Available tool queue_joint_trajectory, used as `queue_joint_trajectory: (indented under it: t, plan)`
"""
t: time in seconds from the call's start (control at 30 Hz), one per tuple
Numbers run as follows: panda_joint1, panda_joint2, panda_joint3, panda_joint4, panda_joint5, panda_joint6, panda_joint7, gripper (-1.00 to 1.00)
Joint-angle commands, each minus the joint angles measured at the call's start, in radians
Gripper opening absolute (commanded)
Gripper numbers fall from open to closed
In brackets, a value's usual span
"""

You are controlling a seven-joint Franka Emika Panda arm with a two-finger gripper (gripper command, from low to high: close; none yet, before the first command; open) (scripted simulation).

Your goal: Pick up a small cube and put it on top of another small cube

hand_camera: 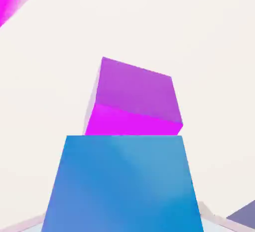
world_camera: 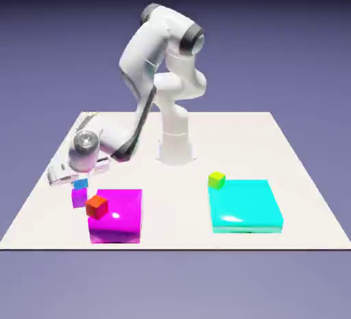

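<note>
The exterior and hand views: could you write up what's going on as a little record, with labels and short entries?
held: blue cube, between the fingertips of the gripper
near it: purple cube, on the table, just below the blue one in the exterior view
stacked: cannot tell for certain whether the two touch
magenta block: exterior view's left, red-orange cube by its corner
cyan block: exterior view's right, yellow-green cube at its far left corner
</note>
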Motion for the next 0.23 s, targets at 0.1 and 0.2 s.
queue_joint_trajectory:
  t: [0.1, 0.2]
  plan:
    - [0.052, -0.065, -0.033, 0.02, -0.022, -0.086, 0.008, 1.0]
    - [0.104, -0.13, -0.066, 0.04, -0.042, -0.174, 0.014, 1.0]
